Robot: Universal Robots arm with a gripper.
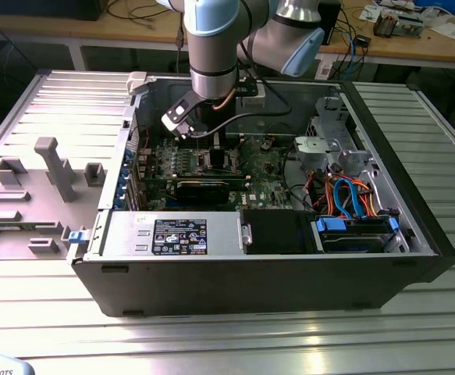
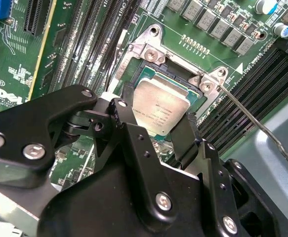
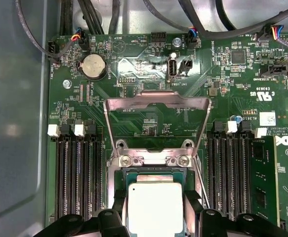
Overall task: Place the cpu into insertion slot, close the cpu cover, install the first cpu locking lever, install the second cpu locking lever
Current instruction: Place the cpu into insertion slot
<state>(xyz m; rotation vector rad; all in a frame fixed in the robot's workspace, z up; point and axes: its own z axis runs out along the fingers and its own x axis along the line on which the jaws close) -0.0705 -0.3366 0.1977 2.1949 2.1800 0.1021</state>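
- Inside the open computer case (image 1: 250, 285), the gripper (image 3: 156, 213) is holding the cpu (image 3: 155, 205) at the insertion slot (image 3: 153, 174), where it is looking seated or nearly so.
- Its jaws are sitting about half open, hugging two opposite edges of the cpu.
- Behind the slot, the cpu cover (image 3: 158, 100) is standing open and a locking lever (image 2: 252, 123) is sticking out unlatched, leaving the closing and both latching steps undone.

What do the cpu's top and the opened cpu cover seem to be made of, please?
The cpu: dull silver-grey metal, matte, giving even soft glare. The cpu cover: thin bare sheet metal, likely steel, with brushed sheen and folded edges.
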